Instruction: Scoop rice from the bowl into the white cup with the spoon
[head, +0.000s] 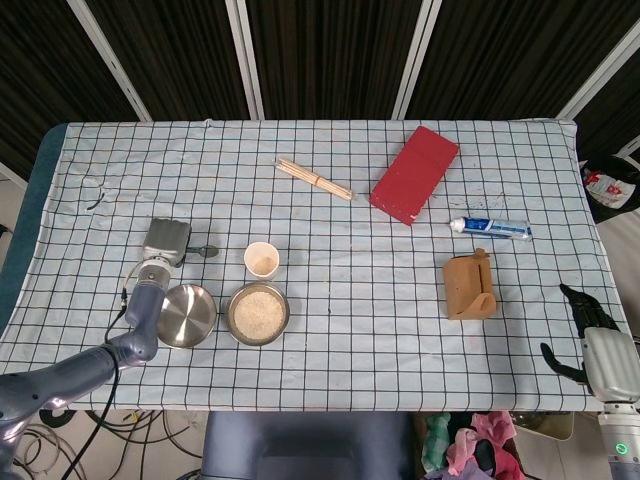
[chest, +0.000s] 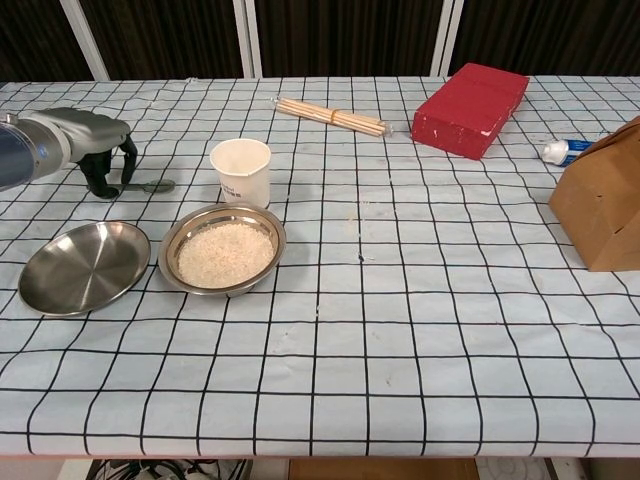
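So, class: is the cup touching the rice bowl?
Apart. The head view shows tablecloth between the cup and the bowl rim.

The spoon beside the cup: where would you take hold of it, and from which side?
By the handle, I'd say, coming from above. The spoon lies flat on the tablecloth with its bowl end pointing toward the white cup and its thin handle running out to the left, under the left hand. Gripping the handle leaves the bowl end free for the rice bowl.

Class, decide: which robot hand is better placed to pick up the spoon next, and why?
Left. The left robot hand is over the spoon handle; the right robot hand sits at the table's right edge.
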